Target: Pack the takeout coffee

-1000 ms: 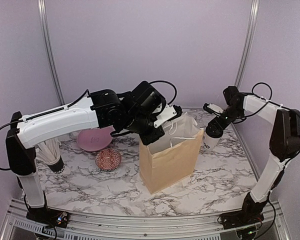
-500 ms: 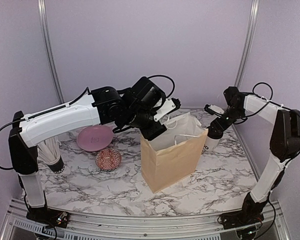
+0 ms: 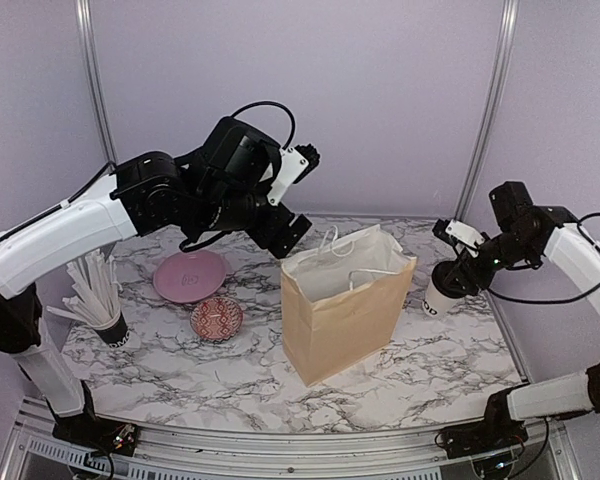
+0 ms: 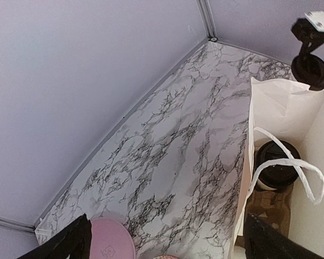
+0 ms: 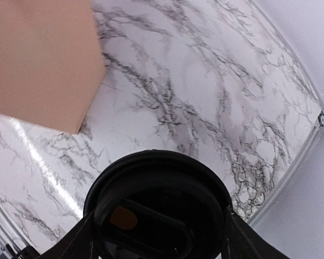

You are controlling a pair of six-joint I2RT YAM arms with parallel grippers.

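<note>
Overhead camera is looking down from behind the arm bases across the marble table [image 3: 180,370]. Left wrist is peering into the paper bag [image 4: 283,108]; right wrist is sitting close above the coffee cup [image 5: 156,216], bag's side showing.

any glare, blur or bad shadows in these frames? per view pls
Top external: even diffuse light, sharp, no hard shadows around the paper bag. Left wrist: sharp; the bagged cup sits in shade inside the bag but its black lid still reads. Right wrist: a glare streak on the marble table, lower left; the gripped cup fills the bottom, its lid near-black with little detail.
</note>
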